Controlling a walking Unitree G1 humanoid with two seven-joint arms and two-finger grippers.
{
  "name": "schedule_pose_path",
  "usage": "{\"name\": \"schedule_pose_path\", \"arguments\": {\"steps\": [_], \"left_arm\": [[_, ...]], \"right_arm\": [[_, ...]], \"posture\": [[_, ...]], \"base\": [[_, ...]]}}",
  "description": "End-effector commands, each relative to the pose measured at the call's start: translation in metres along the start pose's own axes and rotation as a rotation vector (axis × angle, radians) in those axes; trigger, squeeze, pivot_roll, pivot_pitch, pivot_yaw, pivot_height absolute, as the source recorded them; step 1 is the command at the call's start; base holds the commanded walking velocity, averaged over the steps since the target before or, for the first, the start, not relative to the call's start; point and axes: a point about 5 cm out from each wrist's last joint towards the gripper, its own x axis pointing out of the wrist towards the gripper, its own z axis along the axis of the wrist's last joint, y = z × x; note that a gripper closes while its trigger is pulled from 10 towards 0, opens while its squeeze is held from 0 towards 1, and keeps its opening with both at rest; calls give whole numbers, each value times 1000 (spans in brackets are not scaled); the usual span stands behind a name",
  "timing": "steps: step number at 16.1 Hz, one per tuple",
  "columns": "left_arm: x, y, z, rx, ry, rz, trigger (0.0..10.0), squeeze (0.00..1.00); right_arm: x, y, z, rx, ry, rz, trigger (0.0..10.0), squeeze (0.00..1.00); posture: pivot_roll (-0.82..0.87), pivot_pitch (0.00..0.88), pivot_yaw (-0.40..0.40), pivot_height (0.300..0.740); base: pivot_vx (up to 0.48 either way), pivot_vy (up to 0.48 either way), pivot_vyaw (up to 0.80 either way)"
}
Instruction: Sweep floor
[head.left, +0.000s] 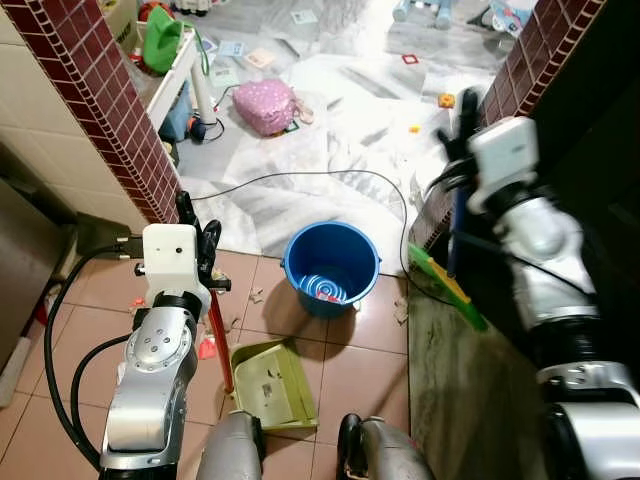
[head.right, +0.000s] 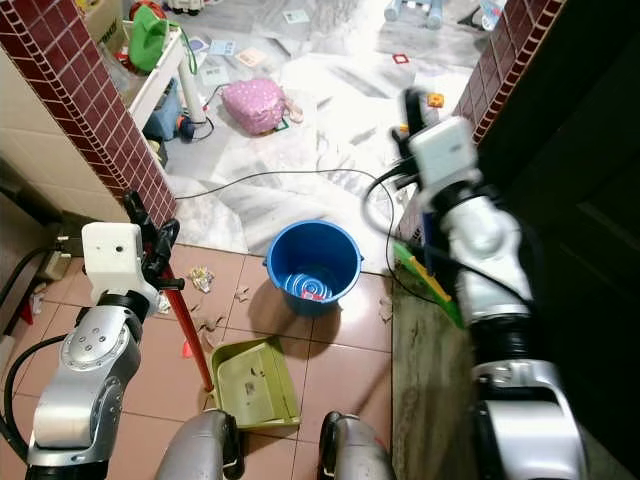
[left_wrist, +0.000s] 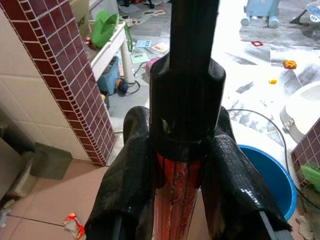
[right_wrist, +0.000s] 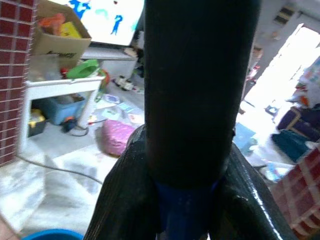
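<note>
A green dustpan (head.left: 272, 382) rests on the tiled floor in front of my feet. Its red handle (head.left: 220, 345) rises to my left gripper (head.left: 197, 235), which is shut on it; the left wrist view shows both fingers (left_wrist: 131, 170) clamped on the red shaft (left_wrist: 179, 205). My right gripper (head.left: 462, 120) is raised at the right and shut on the blue broom handle (head.left: 455, 225). The green broom head (head.left: 447, 287) hangs low beside the dark wall. Paper scraps (head.right: 203, 278) lie on the tiles left of the bucket, with another scrap (head.left: 401, 312) to its right.
A blue bucket (head.left: 332, 265) holding litter stands just beyond the dustpan. A black cable (head.left: 300, 177) loops over the pale floor behind it. A red-tiled pillar (head.left: 110, 100) stands left, a dark wall (head.left: 600, 150) right. Farther off are a pink bag (head.left: 265, 105) and scattered toys.
</note>
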Motion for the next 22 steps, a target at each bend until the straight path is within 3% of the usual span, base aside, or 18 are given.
{"name": "schedule_pose_path", "arguments": {"steps": [1, 2, 5, 6, 8, 10, 15, 18, 22], "left_arm": [[-5, 3, 8, 14, -30, 0, 10000, 0], [-6, 5, 9, 19, -27, 4, 10000, 0], [-7, 7, 11, 23, -32, 11, 10000, 0], [-8, 9, 13, 25, -34, 18, 10000, 0], [-9, 11, 12, 29, -30, 22, 10000, 0], [-6, 8, 13, 28, -33, 16, 10000, 0], [1, 8, 7, 53, -49, 68, 10000, 0], [5, 13, 9, 93, -68, 107, 10000, 0], [10, 12, 1, 120, -110, 46, 10000, 0]], "right_arm": [[4, 10, 1, -14, -31, 20, 10000, 0], [3, 22, -10, -22, -2, 37, 10000, 0], [-5, 56, -41, 112, 110, 42, 10000, 0], [-8, 71, -48, 167, 135, 70, 10000, 0], [-8, 86, -42, 233, 103, 130, 10000, 0], [-6, 90, -34, 320, 71, 148, 10000, 0], [-3, 90, -11, 567, 58, 27, 10000, 0], [1, 94, -5, 665, 78, -22, 10000, 0], [10, 95, 6, 782, 108, -45, 10000, 0]], "posture": [[66, 235, -8, 740], [76, 247, -5, 740], [113, 273, -12, 740], [117, 275, -11, 740], [108, 266, -11, 740], [96, 258, -14, 740], [41, 204, -33, 740], [39, 182, -38, 740], [28, 158, -39, 740]], "base": [[0, 0, 0], [0, 0, 0], [0, 0, 0], [0, 0, 0], [0, 0, 0], [0, 0, 0], [0, 0, 0], [0, 0, 0], [0, 0, 0]]}}
